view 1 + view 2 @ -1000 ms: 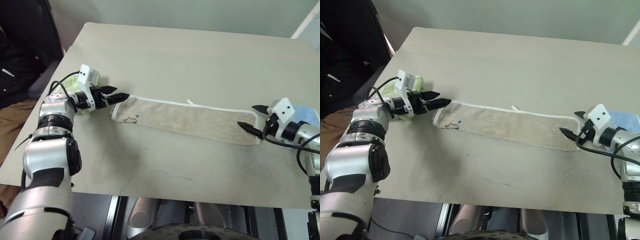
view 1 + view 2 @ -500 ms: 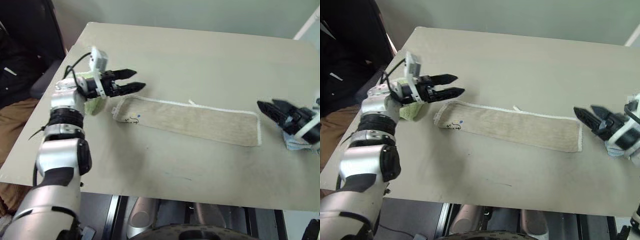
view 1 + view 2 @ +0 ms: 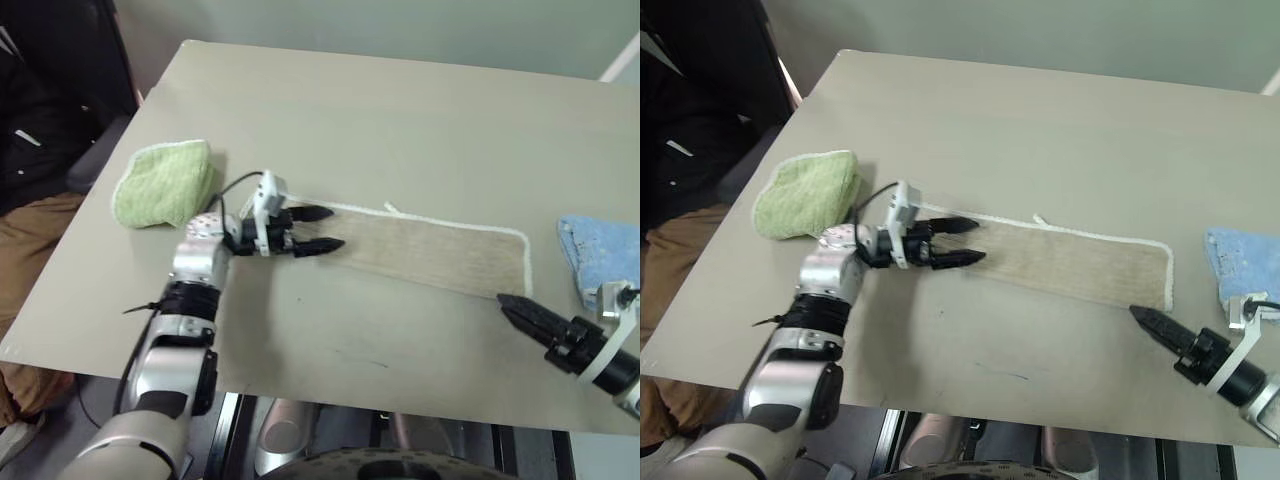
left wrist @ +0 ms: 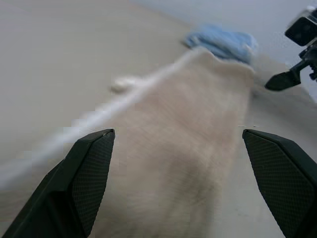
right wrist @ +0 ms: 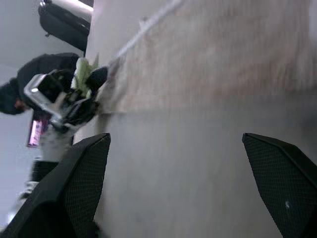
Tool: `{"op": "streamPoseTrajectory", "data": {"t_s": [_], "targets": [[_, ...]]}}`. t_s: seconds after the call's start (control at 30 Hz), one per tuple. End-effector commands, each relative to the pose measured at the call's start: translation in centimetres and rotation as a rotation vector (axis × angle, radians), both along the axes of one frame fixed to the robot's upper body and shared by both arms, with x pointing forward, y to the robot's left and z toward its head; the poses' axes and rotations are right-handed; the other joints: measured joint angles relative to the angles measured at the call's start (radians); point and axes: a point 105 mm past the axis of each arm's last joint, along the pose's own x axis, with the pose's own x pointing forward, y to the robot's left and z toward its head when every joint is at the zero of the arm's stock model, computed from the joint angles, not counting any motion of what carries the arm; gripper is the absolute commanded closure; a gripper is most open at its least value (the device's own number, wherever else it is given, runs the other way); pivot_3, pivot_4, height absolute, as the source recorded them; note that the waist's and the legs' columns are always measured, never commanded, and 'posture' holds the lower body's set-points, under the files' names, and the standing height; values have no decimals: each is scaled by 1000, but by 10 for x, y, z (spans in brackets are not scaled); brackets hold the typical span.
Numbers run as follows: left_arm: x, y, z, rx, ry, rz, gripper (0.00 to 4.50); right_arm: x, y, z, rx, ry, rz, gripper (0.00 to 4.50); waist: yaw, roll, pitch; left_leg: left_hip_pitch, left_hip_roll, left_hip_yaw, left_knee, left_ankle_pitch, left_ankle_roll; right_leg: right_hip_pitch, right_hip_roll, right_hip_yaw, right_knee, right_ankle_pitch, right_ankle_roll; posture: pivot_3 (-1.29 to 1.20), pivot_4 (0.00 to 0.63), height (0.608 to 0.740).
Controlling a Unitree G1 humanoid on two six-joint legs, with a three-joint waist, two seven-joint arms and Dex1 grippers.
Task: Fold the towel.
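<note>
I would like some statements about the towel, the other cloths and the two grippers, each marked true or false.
1. The towel lies flat as a long strip on the table. True.
2. The left gripper is shut on the towel. False: its fingers stand open above the towel's left end, holding nothing.
3. The green cloth lies on top of the towel. False: it lies apart, to the towel's left.
4. The blue cloth lies beyond the towel's right end. True.
5. The right gripper holds the blue cloth. False: it is open and empty, in front of the towel's right end.
</note>
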Motion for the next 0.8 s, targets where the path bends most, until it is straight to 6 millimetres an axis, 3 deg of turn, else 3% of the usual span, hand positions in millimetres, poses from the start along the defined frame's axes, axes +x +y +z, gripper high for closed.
{"op": "streamPoseTrajectory", "data": {"t_s": [0.03, 0.1, 0.33, 0.53, 0.8], "targets": [[-2, -9, 17, -12, -112, -6, 41, 0, 5, -1, 74, 40, -55, 0, -6, 0, 0, 2, 0, 0, 0, -3, 5, 1, 0, 1, 0, 0, -1, 0, 150, 740], [-4, -11, 15, -7, -116, -12, 41, 1, 5, -7, 89, 73, -86, 0, -7, 1, -1, 5, 0, 0, 0, -6, 11, 4, 0, 1, 0, -2, -4, 0, 150, 740], [-11, -20, 23, -10, -134, -61, 41, 16, -8, -24, 104, 144, -211, 0, -9, 1, -1, 6, 0, -1, 0, -12, 0, 6, 0, 2, 0, 0, -3, 0, 150, 740], [-22, -21, 29, -13, -139, -107, 41, 35, -23, -26, 104, 153, -308, 0, -13, 1, -1, 7, 0, 0, 0, -12, 0, 6, 0, 2, 0, 1, -3, 0, 150, 740], [-45, -5, 8, 151, -87, -210, 41, 53, -40, -31, 115, 173, -419, 0, -13, 0, -1, 9, 0, -1, 0, -11, -1, 8, 0, 3, -1, 2, -4, 0, 150, 740]]}}
